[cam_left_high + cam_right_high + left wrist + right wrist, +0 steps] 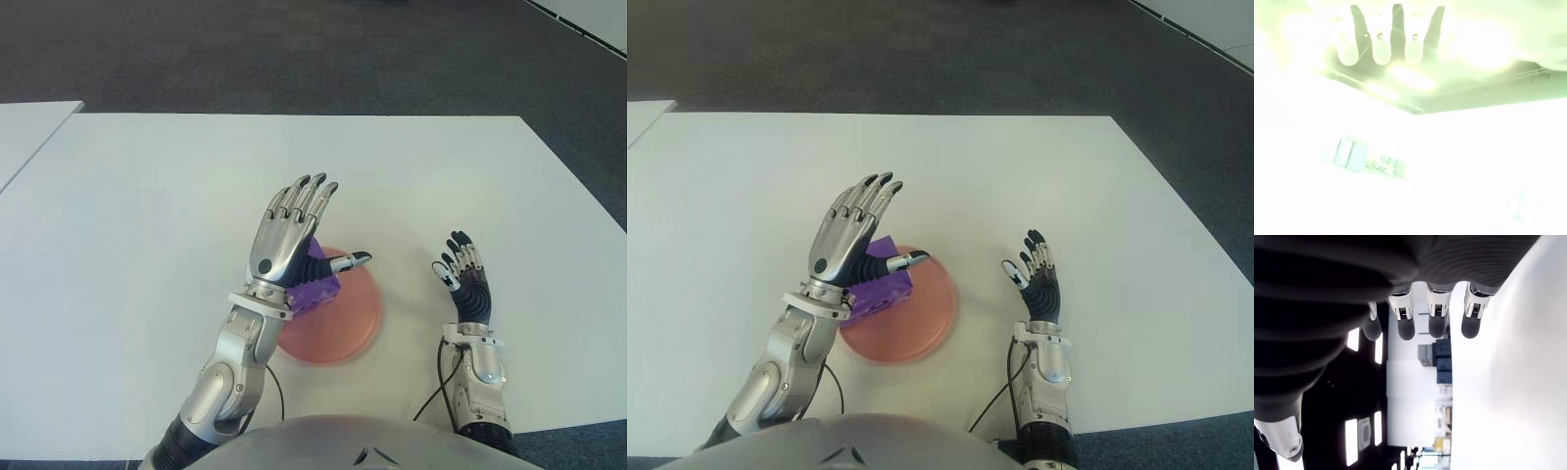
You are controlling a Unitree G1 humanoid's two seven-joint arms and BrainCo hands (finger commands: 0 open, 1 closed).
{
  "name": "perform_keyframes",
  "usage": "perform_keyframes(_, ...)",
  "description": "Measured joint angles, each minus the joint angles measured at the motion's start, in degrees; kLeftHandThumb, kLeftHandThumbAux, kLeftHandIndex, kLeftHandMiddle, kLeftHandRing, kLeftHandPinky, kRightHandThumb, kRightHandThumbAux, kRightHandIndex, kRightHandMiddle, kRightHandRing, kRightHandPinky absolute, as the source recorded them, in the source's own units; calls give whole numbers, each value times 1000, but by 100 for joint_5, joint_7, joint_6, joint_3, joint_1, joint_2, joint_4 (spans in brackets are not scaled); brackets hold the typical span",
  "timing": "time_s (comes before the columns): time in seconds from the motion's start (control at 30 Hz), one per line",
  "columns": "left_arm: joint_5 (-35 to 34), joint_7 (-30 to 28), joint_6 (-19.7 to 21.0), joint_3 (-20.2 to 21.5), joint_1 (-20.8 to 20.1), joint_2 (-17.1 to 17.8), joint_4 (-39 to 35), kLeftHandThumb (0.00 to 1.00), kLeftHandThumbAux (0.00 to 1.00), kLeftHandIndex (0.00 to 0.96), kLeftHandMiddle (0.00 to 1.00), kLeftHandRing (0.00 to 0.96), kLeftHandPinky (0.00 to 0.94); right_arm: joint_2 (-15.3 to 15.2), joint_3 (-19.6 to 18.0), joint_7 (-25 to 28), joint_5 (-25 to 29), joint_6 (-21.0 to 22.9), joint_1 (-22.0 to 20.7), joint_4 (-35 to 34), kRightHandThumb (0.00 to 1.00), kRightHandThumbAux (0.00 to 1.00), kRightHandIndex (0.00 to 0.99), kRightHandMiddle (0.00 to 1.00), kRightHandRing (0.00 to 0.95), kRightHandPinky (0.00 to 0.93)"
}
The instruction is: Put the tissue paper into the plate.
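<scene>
I see the robot's body at the bottom, closest to me. Its left hand is up over the left side of the pink plate, fingers spread wide & straight, thumb poking out to the right over the plate. It holds nothing. Right under that hand sits the purple tissue paper, a boxy pack. It's on the plate's left edge, partly hidden by the palm, so I can't tell if the hand touches it.

The right hand shows to the right of the plate, a bit apart from it, palm facing left, fingers open & relaxed, nothing in it. The right wrist view shows the same: fingers straight, empty.

The plate lies on the white table, near the front edge. Past the table's far edge there's dark carpet floor
</scene>
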Motion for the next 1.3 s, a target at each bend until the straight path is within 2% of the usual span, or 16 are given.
perform_keyframes(0.2,0,0,-2,9,-12,-9,-21,190,78,0,0,0,0,525,648,-495,-1079,1211,538,-1458,9,616,0,47,73,147)
perform_keyframes(0.43,-56,35,-18,158,38,8,-47,181,87,0,0,0,0,542,1241,-758,-2115,2704,947,-3037,0,571,0,60,100,199)
perform_keyframes(0.53,-222,165,-28,410,126,24,-36,180,102,0,0,0,0,578,1444,-859,-2361,3327,1086,-3543,0,540,0,74,136,247)
perform_keyframes(0.67,-635,449,-70,938,139,66,209,178,133,6,0,0,0,578,1584,-946,-2493,3968,1159,-3878,0,507,0,98,253,327)
perform_keyframes(0.83,-995,645,-1,1474,126,122,604,170,167,33,0,0,27,553,1704,-1061,-2542,4330,1181,-4055,0,485,0,105,303,334)
perform_keyframes(0.97,-1423,872,-92,1737,210,80,716,176,211,79,35,16,74,546,1746,-1122,-2510,4418,1191,-4117,0,475,0,96,435,438)
perform_keyframes(1.17,-2758,1102,-644,2091,490,-256,764,169,302,157,61,32,67,539,1758,-1170,-2423,4421,1198,-4152,0,471,0,92,510,478)
perform_keyframes(1.3,-3708,1007,-709,2279,642,-636,715,120,381,179,76,42,57,535,1764,-1183,-2401,4421,1204,-4165,0,470,0,91,517,482)
